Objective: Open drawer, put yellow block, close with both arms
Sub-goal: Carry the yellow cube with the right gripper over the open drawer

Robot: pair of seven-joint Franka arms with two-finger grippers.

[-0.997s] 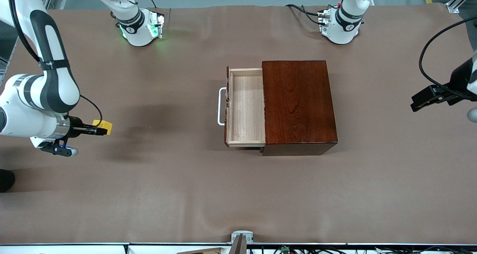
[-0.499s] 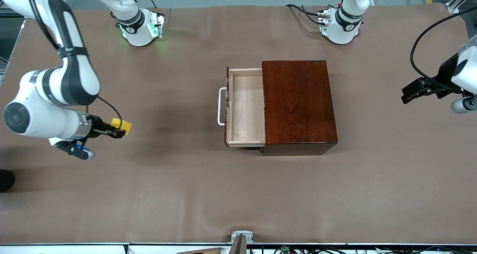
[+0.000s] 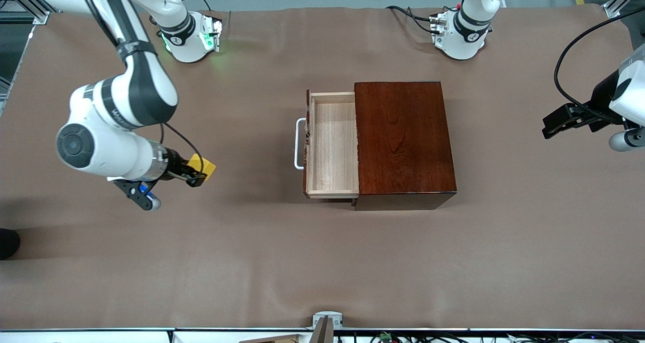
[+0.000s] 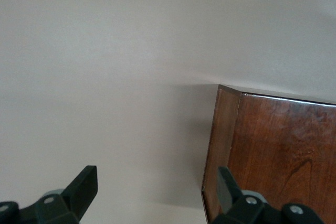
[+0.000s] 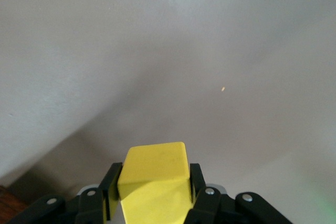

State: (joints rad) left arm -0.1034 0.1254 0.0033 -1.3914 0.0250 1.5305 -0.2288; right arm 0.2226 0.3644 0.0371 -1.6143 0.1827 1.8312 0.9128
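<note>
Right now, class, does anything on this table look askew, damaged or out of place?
Nothing stands out. The drawer sits pulled out squarely from the wooden box, empty. The right gripper holds the yellow block over bare table; the left gripper waits open near the box's end.

A matt brown, cloth-like cover with faint creases spans the worktop (image 3: 322, 262). At frame centre sits a glossy, polished mahogany-coloured wooden box (image 3: 403, 136) with visible grain. Its drawer (image 3: 332, 146) is pale, unfinished-looking wood with a smooth white handle (image 3: 298, 144). The yellow block (image 5: 155, 182) looks smooth and matt. Both arms (image 3: 121, 106) have glossy white plastic-looking shells.
</note>
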